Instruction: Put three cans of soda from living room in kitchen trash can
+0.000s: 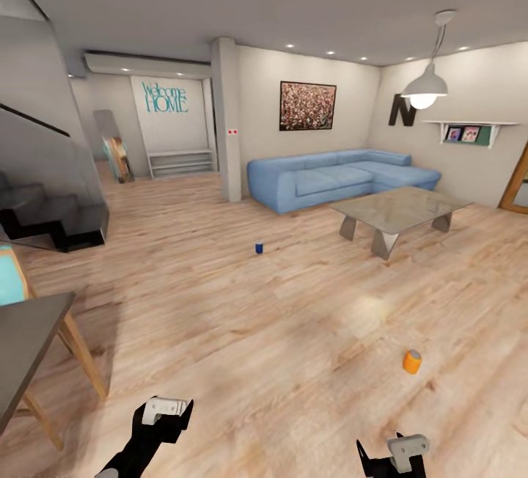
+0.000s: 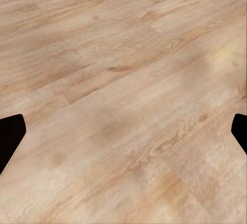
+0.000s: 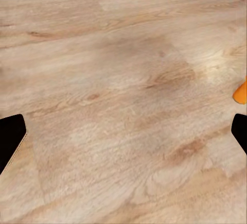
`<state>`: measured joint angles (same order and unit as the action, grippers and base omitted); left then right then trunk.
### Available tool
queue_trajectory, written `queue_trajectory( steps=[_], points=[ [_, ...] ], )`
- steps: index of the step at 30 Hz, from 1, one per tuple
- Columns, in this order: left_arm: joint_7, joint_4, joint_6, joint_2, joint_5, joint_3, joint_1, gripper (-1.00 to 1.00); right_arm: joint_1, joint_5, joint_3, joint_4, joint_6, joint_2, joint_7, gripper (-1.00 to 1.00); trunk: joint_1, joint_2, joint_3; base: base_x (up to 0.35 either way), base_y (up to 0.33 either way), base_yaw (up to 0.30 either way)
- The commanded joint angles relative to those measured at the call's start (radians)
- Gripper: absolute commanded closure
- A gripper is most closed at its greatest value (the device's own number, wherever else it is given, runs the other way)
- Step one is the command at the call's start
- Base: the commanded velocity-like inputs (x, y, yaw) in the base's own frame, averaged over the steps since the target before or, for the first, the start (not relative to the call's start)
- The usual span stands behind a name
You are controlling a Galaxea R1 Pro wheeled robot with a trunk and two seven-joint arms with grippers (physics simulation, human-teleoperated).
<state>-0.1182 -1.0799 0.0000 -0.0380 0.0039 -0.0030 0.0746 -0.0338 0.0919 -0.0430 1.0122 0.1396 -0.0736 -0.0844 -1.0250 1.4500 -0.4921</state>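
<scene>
soda cans are the things we are after, and two of them sit on the wood floor ahead of us. starting at our own claws: the left gripper hangs low over bare planks, its two dark fingertips spread wide apart with nothing between them. the right gripper is the same — fingers far apart, empty, above the floor. from the head camera both arms show at the lower edge, the left gripper and the right gripper. near the right one, a little ahead and to its right, stands the orange can, slightly tilted. the blue can stands upright much farther off, mid-floor. beyond it are the light-blue corner sofa and the glass coffee table — the living room.
</scene>
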Motion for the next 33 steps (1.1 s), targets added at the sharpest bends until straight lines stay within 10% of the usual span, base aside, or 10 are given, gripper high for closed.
queue_trajectory(
  steps=[1, 33],
  points=[
    [0.000, 0.000, 0.000, 0.000, 0.000, 0.000, 0.000, -1.00, 0.000, 0.000, 0.000, 0.000, 0.000, 0.000, 0.000, -1.00, 0.000, 0.000, 0.000, 0.237, 0.000, 0.224],
    [0.000, -0.001, 0.000, 0.000, 0.002, 0.000, -0.001, -1.00, 0.000, 0.001, 0.000, 0.000, 0.000, 0.000, 0.000, -1.00, 0.000, 0.000, -0.001, 0.236, 0.000, 0.113]
  ],
)
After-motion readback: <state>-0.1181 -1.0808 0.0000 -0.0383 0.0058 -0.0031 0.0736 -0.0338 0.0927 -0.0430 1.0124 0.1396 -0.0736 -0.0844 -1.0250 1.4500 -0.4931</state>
